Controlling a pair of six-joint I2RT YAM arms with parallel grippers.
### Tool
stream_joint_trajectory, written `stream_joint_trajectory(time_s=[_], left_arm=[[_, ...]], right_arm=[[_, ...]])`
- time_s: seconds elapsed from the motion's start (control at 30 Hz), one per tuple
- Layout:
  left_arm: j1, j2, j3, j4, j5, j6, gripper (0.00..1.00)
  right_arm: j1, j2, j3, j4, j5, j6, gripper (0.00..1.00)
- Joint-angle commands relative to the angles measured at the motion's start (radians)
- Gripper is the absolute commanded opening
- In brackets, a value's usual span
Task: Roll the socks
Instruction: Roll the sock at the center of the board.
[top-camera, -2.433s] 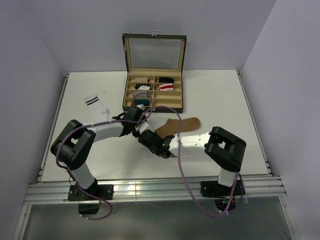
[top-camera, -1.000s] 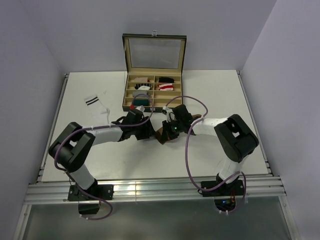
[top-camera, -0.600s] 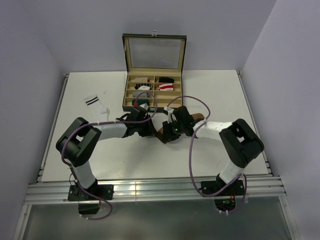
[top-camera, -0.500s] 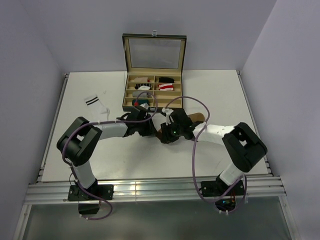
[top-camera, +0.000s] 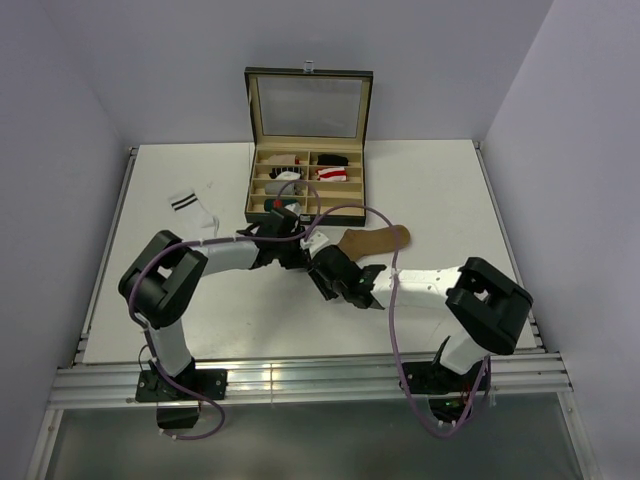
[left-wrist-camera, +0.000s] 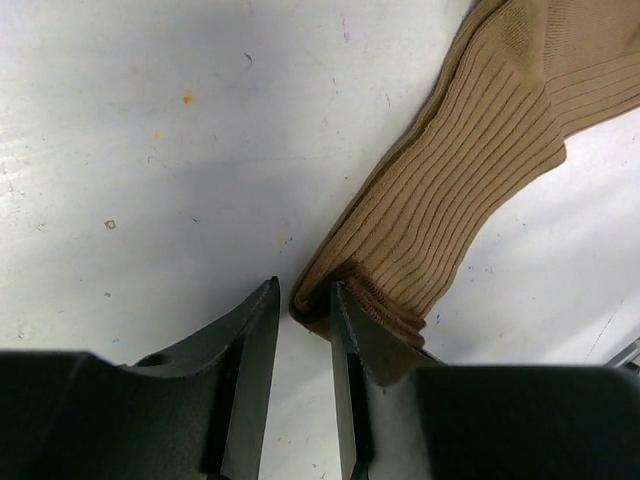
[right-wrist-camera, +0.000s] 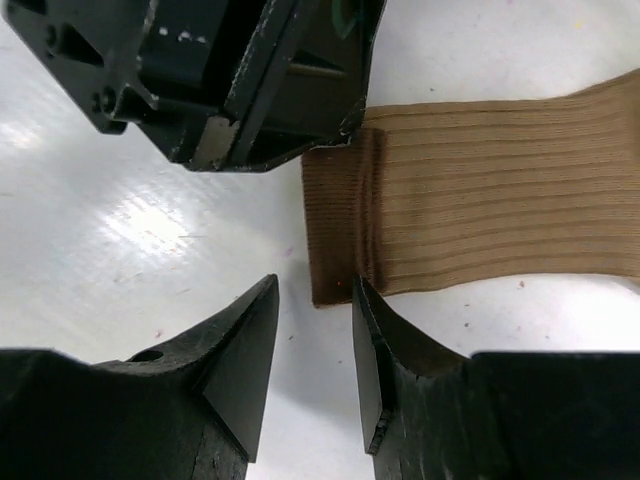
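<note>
Socks update: tan sock (top-camera: 375, 241) lies flat on the worktop (top-camera: 440, 190), just in front of the box (top-camera: 306, 214). Its cuff end is toward the middle where both arms meet, and the toe end points out to the right. Ribbing looks smooth apart from a little ridge right by the cuff.

So the left claw (left-wrist-camera: 303, 295) is down at the far corner of the cuff with its jaws squeezed to a narrow slot. The cuff corner is bunched up in that slot, so I'd call it pinching the tan sock. On its own wrist cam, one jaw sits on the bare-worktop side and the other presses into the ribbing. There's a thin sliver of white beside the fabric on the bare side, so it's only got the edge, not a chunky bite.

Meanwhile the right claw (right-wrist-camera: 316, 285) isn't gripping anything. Its jaws are parted, and all you see between them is worktop and the near corner of the cuff peeking in past the tips. Can't tell if a tip actually touches the fabric or just hangs over it. Both claws are close together, facing each other across the width of the cuff.

Other stuff: the white sock (top-camera: 193, 213) with two dark stripes lies by itself on the left part of the worktop, well apart from both claws. And the red-and-white sock (top-camera: 335, 175) sits in a right-hand compartment of the box, whose lid (top-camera: 308, 105) stands open at the back.
</note>
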Motion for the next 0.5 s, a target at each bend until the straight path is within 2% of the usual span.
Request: stream_joint_trajectory(time_s=[0.0, 0.47], left_arm=[[-0.003, 0.044, 0.020, -0.070, -0.042, 0.055, 0.34], [-0.003, 0.058, 0.056, -0.103, -0.024, 0.080, 0.34]], right_arm=[[0.031, 0.035, 0.046, 0.010, 0.134, -0.022, 0.43], [0.063, 0.150, 0.124, -0.054, 0.181, -0.039, 0.42]])
